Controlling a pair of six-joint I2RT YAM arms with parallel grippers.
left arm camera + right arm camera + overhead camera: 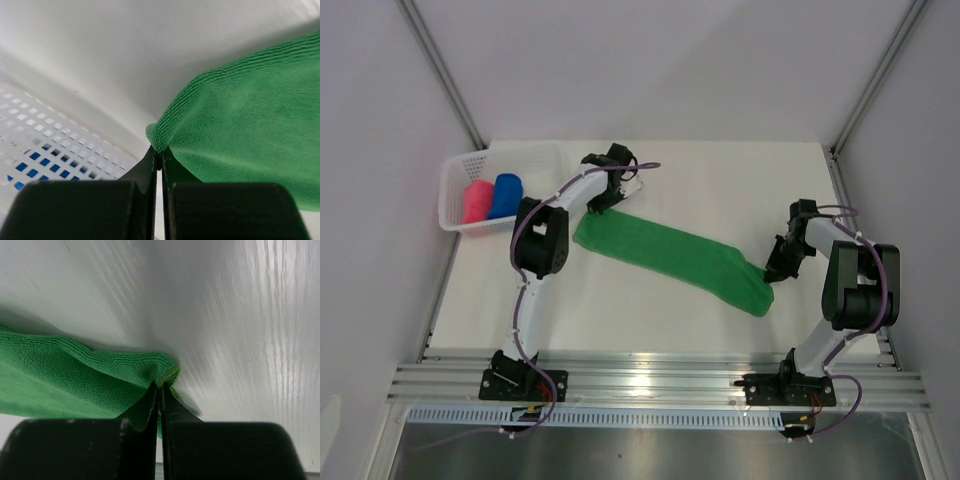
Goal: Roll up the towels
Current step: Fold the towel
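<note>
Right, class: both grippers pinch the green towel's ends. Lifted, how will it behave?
Probably floppy, sagging in the middle: the green towel lies creased between the left gripper and right gripper. Its looped pile likely resists slipping from the shut jaws.

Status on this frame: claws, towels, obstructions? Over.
Both shut: left claw on green towel corner near basket, right claw on its far end. Towel stretched out, unrolled. In basket: pink towel, blue towel. Nothing in the way.

The top view looks down over the whole desk (720, 190) from behind the arms; each wrist view sits close behind its fingers (142, 170), sharing the green towel (670, 255).
</note>
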